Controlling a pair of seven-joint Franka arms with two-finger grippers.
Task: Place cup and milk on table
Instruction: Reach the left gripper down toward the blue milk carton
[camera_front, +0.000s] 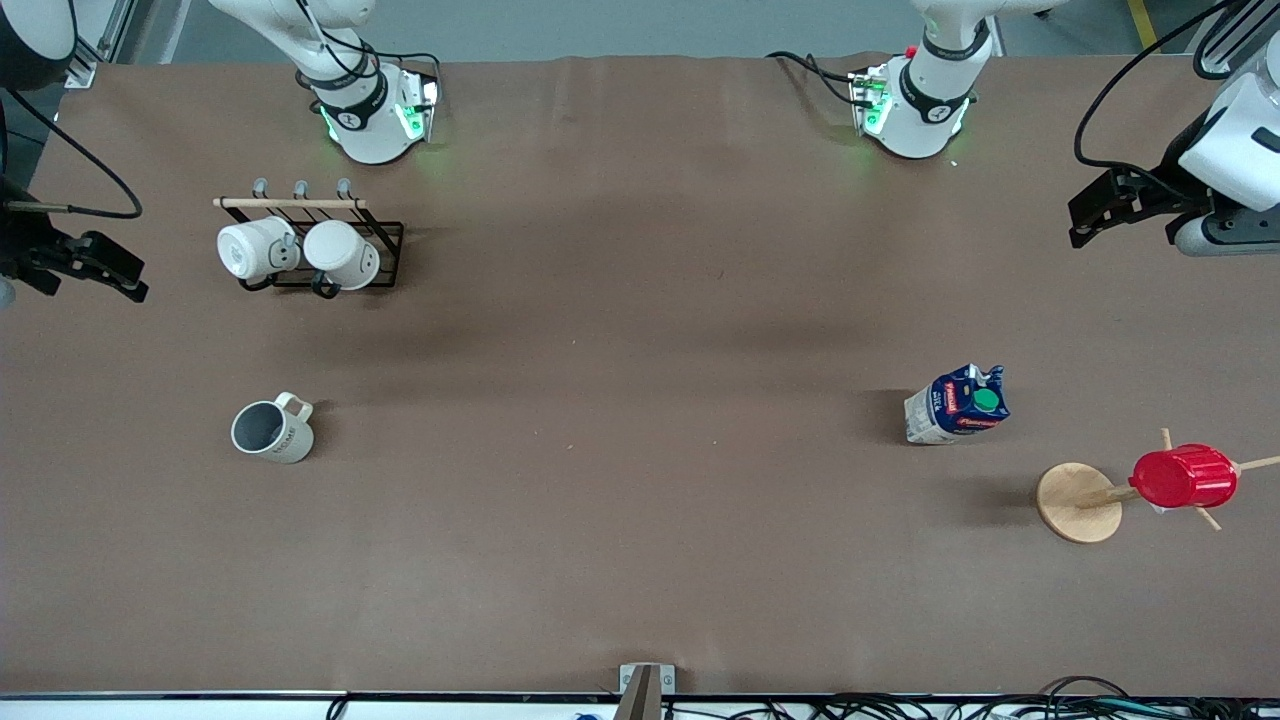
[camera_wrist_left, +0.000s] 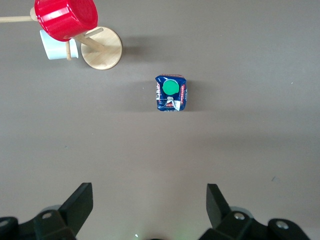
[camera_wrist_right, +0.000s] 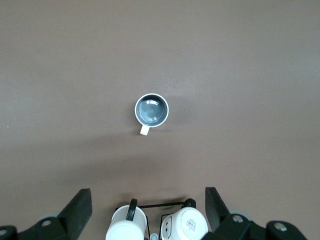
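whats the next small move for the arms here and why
Probably none beyond parking: the cream-white mug with grey inside and the blue-and-white gable-top milk carton both stand upright on the brown cloth table. The left gripper and right gripper hang open and empty, high over them.

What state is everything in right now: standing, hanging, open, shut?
cup: upright on the table, empty.
milk: upright, green cap on.
two white mugs: hanging on the black rack.
red cup: hung on the wooden stand.
left gripper: jaws open, empty.
right gripper: jaws open, empty.
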